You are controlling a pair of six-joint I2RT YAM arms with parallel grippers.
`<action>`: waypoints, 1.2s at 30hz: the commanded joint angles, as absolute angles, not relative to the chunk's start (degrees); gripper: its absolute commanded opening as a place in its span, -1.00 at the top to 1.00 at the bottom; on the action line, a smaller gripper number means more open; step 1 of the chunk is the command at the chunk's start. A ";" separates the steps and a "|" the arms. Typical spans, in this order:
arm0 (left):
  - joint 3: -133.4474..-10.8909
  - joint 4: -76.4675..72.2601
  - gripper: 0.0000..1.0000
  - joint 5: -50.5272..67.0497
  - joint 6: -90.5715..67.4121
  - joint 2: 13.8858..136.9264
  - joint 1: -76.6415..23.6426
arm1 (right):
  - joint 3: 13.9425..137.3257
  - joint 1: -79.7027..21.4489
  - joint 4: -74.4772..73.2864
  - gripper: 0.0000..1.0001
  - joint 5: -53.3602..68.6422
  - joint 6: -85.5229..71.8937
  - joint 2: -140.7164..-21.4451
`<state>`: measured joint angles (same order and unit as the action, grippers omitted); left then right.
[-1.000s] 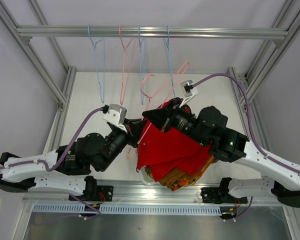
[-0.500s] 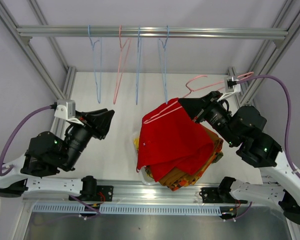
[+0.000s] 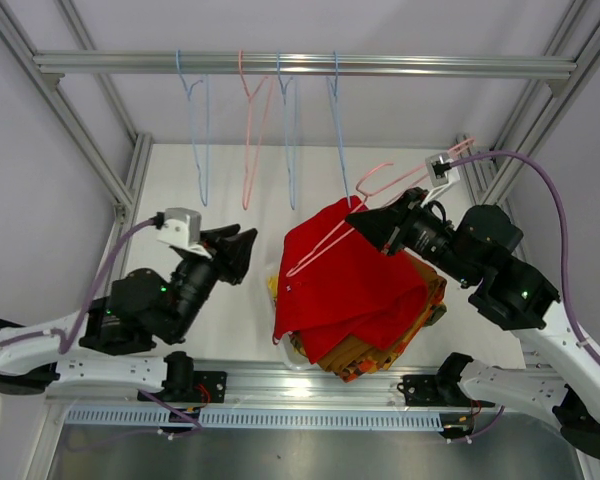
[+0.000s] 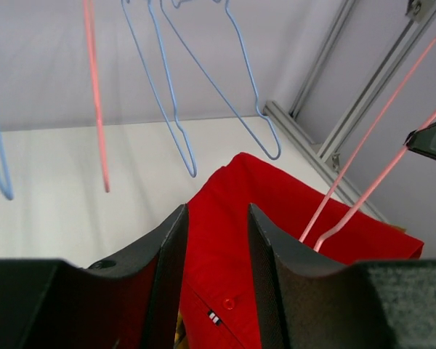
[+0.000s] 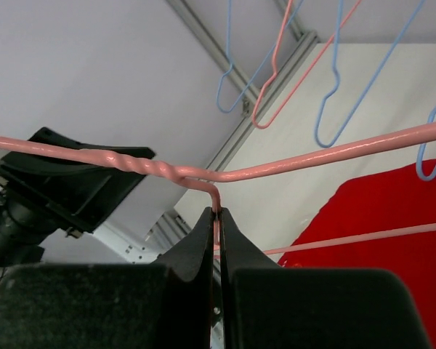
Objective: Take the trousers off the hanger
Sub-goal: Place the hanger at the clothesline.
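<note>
From above, your left jaws hang over the bare table (image 3: 160, 185), left of the pile, with open room toward the left edge. The left wrist view adds that they stand partly apart with nothing between them. The red trousers (image 3: 352, 292) lie on top of the other folded pairs (image 3: 380, 350) by the near edge, long axis running near to far. The right wrist view shows the right jaws pinched tight on the pink hanger (image 5: 312, 156). Its long bar slants over the red pair from near-left to far-right.
</note>
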<state>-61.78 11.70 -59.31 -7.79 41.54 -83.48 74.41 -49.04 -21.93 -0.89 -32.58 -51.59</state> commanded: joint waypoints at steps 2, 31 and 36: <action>-61.61 7.65 0.16 -55.47 -8.78 47.62 -82.88 | 73.83 -48.78 -18.90 1.00 7.38 -34.27 -51.50; -66.44 7.03 0.32 -47.11 -20.48 56.78 -82.88 | 65.48 -48.87 -9.14 1.00 10.81 -38.32 -52.38; -66.53 7.03 0.32 -47.11 -21.01 57.48 -82.88 | 65.30 -48.87 -8.53 1.00 10.81 -38.58 -52.65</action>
